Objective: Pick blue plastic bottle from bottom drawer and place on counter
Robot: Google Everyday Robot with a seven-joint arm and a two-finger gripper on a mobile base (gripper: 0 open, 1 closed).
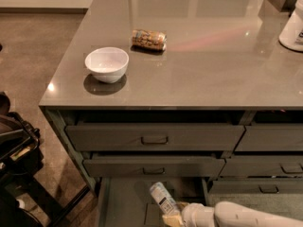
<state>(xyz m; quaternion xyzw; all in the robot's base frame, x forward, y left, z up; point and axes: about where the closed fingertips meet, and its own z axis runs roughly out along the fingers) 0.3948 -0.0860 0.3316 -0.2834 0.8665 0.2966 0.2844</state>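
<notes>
The robot's two-finger gripper (172, 218) was low at the front of the cabinet, over the open bottom drawer (124, 202), a wide shallow dark grey-green tray that was the lowest of three. Its pale tan fingers (169, 220) were closed narrowly on the lower end of the small slim pale-bluish clear plastic bottle (161, 198). The bottle stood tilted, with its upper end leaning up and to the left towards the front of the drawer above. Its white label with dark print faced the camera. The bottle was over the middle of the drawer, near its right side. Whether its base touched the drawer floor could not be told. The white rounded arm (246, 215) reached in from the lower right.

Above, the two handled grey drawers (154, 137) sat slightly ajar under the large glossy grey-brown counter (213, 74). A round white ceramic bowl (106, 64) stood near the counter's front left corner. A brown patterned can (148, 39) lay on its side farther back and to the right of the bowl, well apart from it. A big white jug (293, 25) stood at the counter's right edge, partly cut off. Dark equipment (14, 150) stood on the brown floor to the left of the cabinet.
</notes>
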